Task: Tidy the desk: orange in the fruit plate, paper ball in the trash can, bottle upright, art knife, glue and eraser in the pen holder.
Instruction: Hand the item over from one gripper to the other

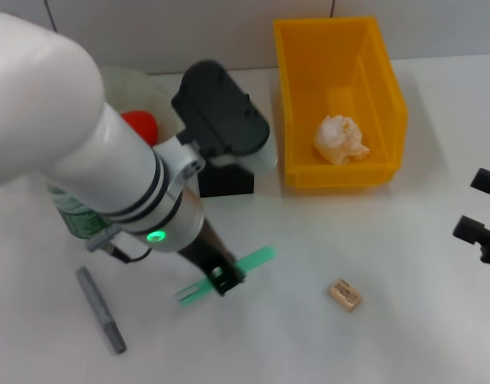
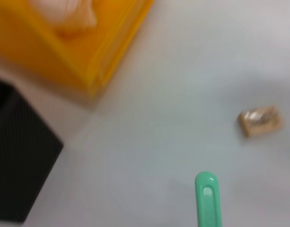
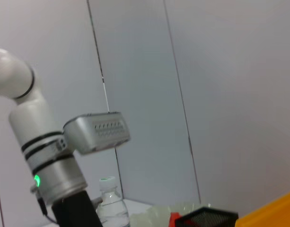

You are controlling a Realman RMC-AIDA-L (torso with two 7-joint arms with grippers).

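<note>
My left gripper (image 1: 222,277) is low over the table's front middle, shut on the mint-green art knife, whose rounded tip (image 2: 207,198) sticks out in the left wrist view. The grey glue lies at the front left. To the right of the art knife lies the tan eraser (image 1: 344,294) (image 2: 260,121). The paper ball (image 1: 340,138) rests in the yellow trash can (image 1: 388,88). The orange (image 1: 141,125) lies in the pale green fruit plate (image 1: 129,80). The black pen holder (image 1: 226,182) is partly hidden by my left wrist. The bottle (image 3: 109,198) stands upright behind my left arm. My right gripper (image 1: 478,206) hangs open at the right edge.
A white wall runs behind the table. The pen holder (image 2: 17,161) and the trash can (image 2: 78,52) stand close together at the back middle. My left arm covers much of the table's left side.
</note>
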